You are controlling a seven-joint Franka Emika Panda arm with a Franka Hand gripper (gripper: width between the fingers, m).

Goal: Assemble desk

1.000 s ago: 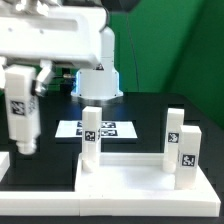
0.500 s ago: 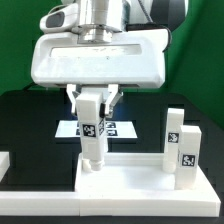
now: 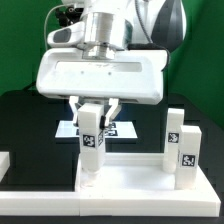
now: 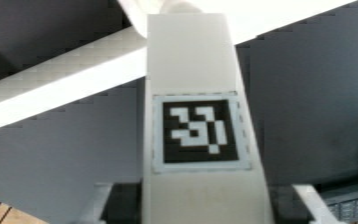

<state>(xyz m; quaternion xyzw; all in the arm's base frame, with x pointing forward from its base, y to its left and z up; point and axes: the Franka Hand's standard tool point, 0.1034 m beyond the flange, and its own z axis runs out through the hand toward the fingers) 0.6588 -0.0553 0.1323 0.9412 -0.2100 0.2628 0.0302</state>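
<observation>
The white desk top (image 3: 135, 186) lies flat near the front of the black table. My gripper (image 3: 92, 112) is shut on the upper end of a white leg (image 3: 91, 150), held upright over the top's end at the exterior view's left. I cannot tell whether its foot touches the top. Two more tagged legs (image 3: 175, 133) (image 3: 188, 157) stand at the top's other end. In the wrist view the held leg (image 4: 197, 90) fills the middle with its square tag facing the camera. A finger (image 4: 108, 205) shows on either side of it.
The marker board (image 3: 122, 128) lies on the table behind the held leg. A small white piece (image 3: 4, 160) shows at the exterior view's left edge. My wide white hand (image 3: 100, 75) hides the scene behind it.
My gripper carried the leg from the exterior view's left to the desk top's left end. Over the last half second it lowered the leg slightly. The leg standing there earlier no longer shows separately.
</observation>
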